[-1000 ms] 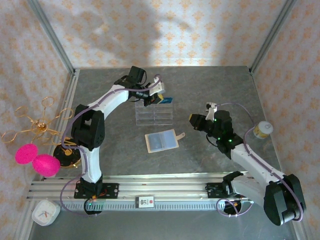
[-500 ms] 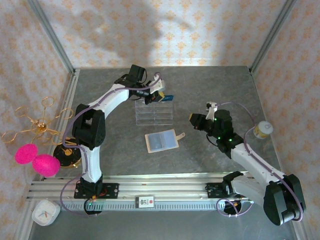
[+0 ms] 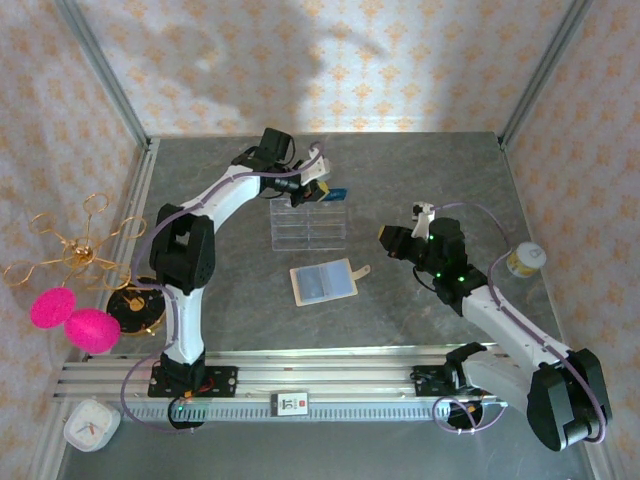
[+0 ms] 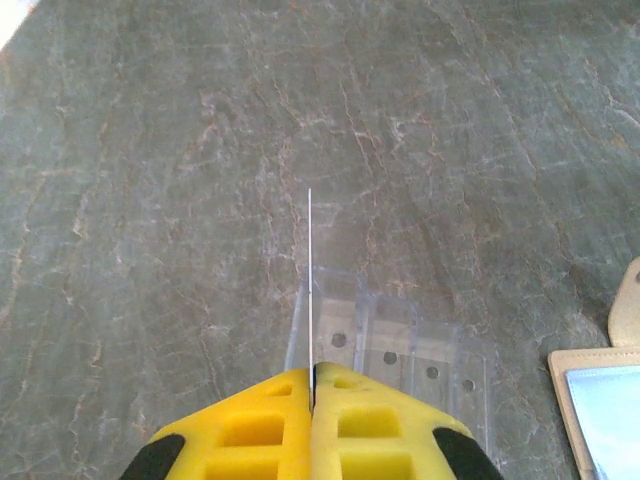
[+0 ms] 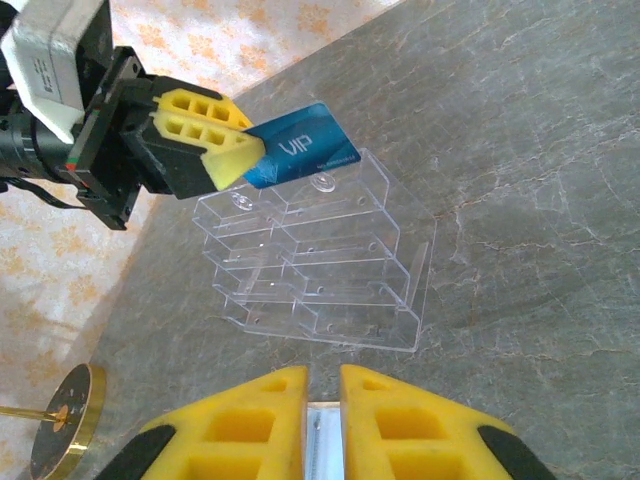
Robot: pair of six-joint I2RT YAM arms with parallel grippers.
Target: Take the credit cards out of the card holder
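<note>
Grey marbled table point(image 3: 420, 170), orange-patterned wallpaper point(image 3: 300, 70) on three sides, aluminium rail point(image 3: 330, 368) along the near edge carrying both arm bases. Clutter sits at the margins: pink balls point(image 3: 75, 318) on a gold wire stand at the left, small jar point(image 3: 524, 260) at the right. None of it is near the work.

Left hand point(image 3: 322, 188) is clamped on one blue credit card point(image 3: 337, 195), pinching a short end so most of the card sticks out free. It's held over the far edge of the clear compartment tray point(image 3: 309, 228). The right wrist view reads "VIP" on the card point(image 5: 305, 148) and shows it hanging just above the far row of the tray point(image 5: 320, 270). The left wrist view has the card point(image 4: 310, 280) edge-on, a thin line aimed down at the tray point(image 4: 400, 345). My read: that end grip leaves the leading edge free to drop into a slot.

Card holder point(image 3: 323, 281) lies open and flat mid-table, just near of the tray, snap tab toward the right. A pale blue face shows in it, so likely more cards inside; count unclear.

Right hand point(image 3: 388, 240) hovers right of the holder with a narrow gap and nothing between the fingers point(image 5: 235, 420), camera aimed at the handoff.
</note>
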